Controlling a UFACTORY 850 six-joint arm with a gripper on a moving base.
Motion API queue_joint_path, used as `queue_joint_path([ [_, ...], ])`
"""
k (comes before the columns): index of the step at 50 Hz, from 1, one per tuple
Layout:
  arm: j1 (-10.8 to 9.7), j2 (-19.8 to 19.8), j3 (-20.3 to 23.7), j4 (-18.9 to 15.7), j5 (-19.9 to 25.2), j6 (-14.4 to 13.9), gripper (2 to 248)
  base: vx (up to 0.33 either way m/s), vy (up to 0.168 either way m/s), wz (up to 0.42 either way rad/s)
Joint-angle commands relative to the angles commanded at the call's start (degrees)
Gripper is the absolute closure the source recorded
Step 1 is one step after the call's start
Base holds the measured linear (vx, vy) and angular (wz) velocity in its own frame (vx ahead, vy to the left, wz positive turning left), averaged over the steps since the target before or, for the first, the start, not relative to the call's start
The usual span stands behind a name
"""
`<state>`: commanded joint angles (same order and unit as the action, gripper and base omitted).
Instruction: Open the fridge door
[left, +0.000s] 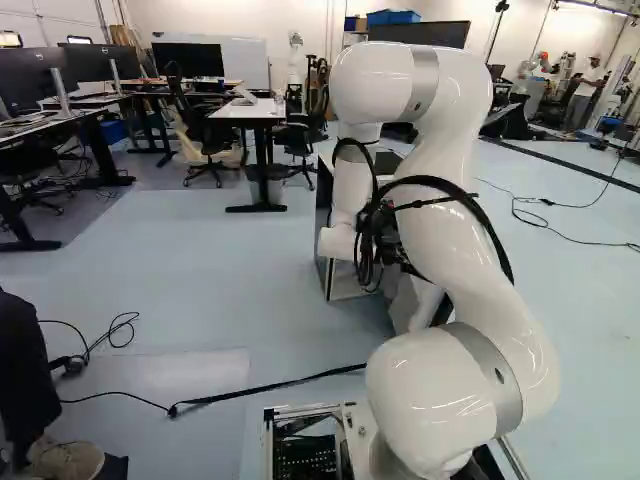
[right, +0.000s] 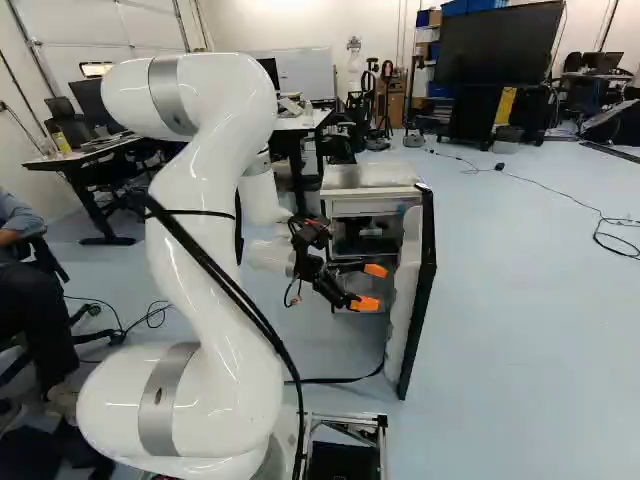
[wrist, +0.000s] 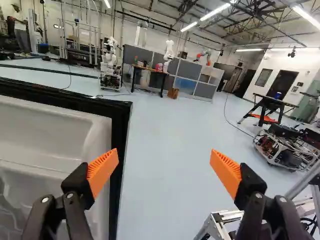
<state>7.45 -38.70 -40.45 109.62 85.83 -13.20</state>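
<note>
Metal frame (left: 357, 440) stands at the foot of the left base view, beside the lowest joint of the white arm (right: 215, 270), with a black cable (left: 285, 384) running across the pale floor (left: 190, 290) just beyond it. The arm rises from the joint and bends forward and down toward the fridge. Ahead, right of the middle of the right base view, the fridge door (right: 402, 305) stands wide open, swung out toward the base, its white moulded inner side and black edge showing. The gripper (right: 370, 287) hangs near that inner side, in front of the fridge opening. In the wrist view its two fingers are spread wide, orange pads (wrist: 102, 172) well apart, with only floor seen between them. One finger overlaps the door's inner side and black edge in that view; whether it touches them I cannot tell. Just past the gripper is the small white fridge (right: 375, 206), its inside partly in sight. Farther off, a desk (left: 250, 110) with office chairs (left: 205, 130) stands beyond the fridge, and a large dark screen (right: 500, 45) is at the upper right of the right base view. Far ahead of the gripper, another robot (wrist: 169, 55) stands by grey partition panels (wrist: 185, 70).
</note>
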Motion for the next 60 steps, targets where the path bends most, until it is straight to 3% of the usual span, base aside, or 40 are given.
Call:
queue_joint_path([
  [14, 0.7, -0.7, -3.7, 0.0, 0.9, 0.0, 3, 0.0, 0.0, 0.0],
  [26, -0.4, -1.7, -8.1, 0.0, 1.0, 0.0, 3, 0.0, 0.0, 0.0],
  [36, -2.3, -2.8, -12.2, 0.0, 1.0, 0.0, 3, 0.0, 0.0, 0.0],
  [60, -9.3, -5.0, -18.9, 0.0, 1.0, 0.0, 3, 0.0, 0.0, 0.0],
])
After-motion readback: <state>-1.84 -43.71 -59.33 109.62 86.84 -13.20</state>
